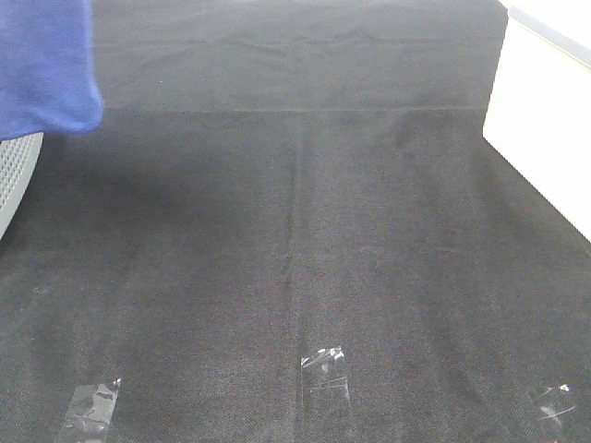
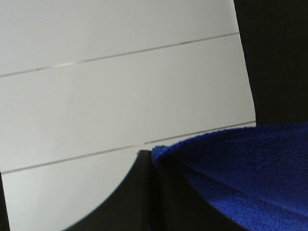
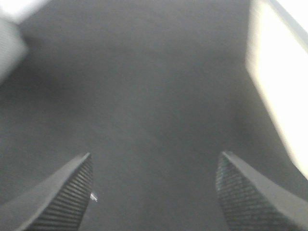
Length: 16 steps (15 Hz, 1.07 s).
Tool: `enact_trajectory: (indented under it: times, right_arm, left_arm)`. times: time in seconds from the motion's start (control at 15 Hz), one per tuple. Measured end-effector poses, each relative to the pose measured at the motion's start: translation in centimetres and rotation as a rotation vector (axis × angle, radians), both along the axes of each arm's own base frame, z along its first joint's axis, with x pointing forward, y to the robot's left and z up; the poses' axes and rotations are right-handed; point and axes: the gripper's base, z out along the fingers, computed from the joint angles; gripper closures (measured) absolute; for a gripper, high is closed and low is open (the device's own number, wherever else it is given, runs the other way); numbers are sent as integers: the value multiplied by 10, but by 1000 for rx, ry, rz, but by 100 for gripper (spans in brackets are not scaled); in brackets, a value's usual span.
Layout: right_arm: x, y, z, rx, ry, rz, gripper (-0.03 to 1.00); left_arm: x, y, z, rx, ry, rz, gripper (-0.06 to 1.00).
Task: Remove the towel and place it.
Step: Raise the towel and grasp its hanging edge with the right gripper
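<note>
Blue towel [image 1: 46, 65] hangs bunched at the far left corner of the exterior view, lifted off the counter [image 1: 295, 231] with its black cloth. Its lower edge sits just above a pale mesh basket [image 1: 14, 180] at the left edge. Only this bottom fold shows, so its long axis cannot be read, though the cloth seems to drape downward. In the left wrist view the left pincer [image 2: 150, 161] is pressed together with the towel's thick blue edge touching its dark tip, which reads as a pinch on the fabric, with a pale panelled surface [image 2: 120, 96] behind. The right pincer [image 3: 155, 156] is spread wide over bare black cloth, holds nothing, and is well apart from the towel. The left arm is therefore the one that has the towel, which lies to the far left of the right pincer. The placing step seems not yet done. What counts next is probably how the hanging fold stands over the basket, since the basket sits directly beneath it. A white box [image 1: 545, 138] stands at the right.
</note>
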Motion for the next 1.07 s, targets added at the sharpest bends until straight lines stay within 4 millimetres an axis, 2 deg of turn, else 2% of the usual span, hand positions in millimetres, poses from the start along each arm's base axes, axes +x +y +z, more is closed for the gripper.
enact_trajectory:
  times: [0.2,0.4,0.6,0.8,0.87,1.07]
  right_arm:
    - [41,11,9,14,-53,221,28]
    - [91,15,2,48,-89,383,28]
    - [140,17,-21,147,-111,512,27]
    - [176,22,-55,196,-39,638,15]
    - [188,30,-63,203,-10,686,11]
    - [219,77,-74,165,21,858,6]
  left_arm:
    - [-18,-27,1,75,-53,-103,94]
    - [-25,-36,2,86,-65,-140,94]
    - [-28,-42,7,54,-124,-192,94]
    - [-27,-49,8,17,-151,-234,94]
    - [-23,-52,4,24,-140,-236,94]
    - [-17,-61,-3,24,-141,-258,94]
